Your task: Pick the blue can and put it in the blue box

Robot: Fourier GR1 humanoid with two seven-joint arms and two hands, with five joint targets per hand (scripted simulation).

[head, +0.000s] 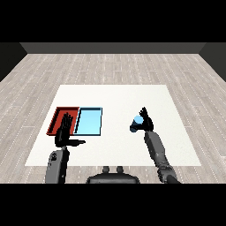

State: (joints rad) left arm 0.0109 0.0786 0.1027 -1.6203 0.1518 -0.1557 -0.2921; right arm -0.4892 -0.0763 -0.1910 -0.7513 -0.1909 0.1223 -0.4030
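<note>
The blue can (138, 120) is at my right hand (144, 122), whose fingers are not yet closed round it, right of the table's middle. The light blue tray (89, 121) lies to the left of that hand, with nothing in it. My left hand (64, 132) is open, its fingers straight and thumb stretched to the right; it sits over the near edge of the red tray (60, 114), just left of the blue tray's near corner.
The red tray and the blue tray lie side by side on the left half of the white table (132, 95). My right forearm (156, 152) comes in from the lower right.
</note>
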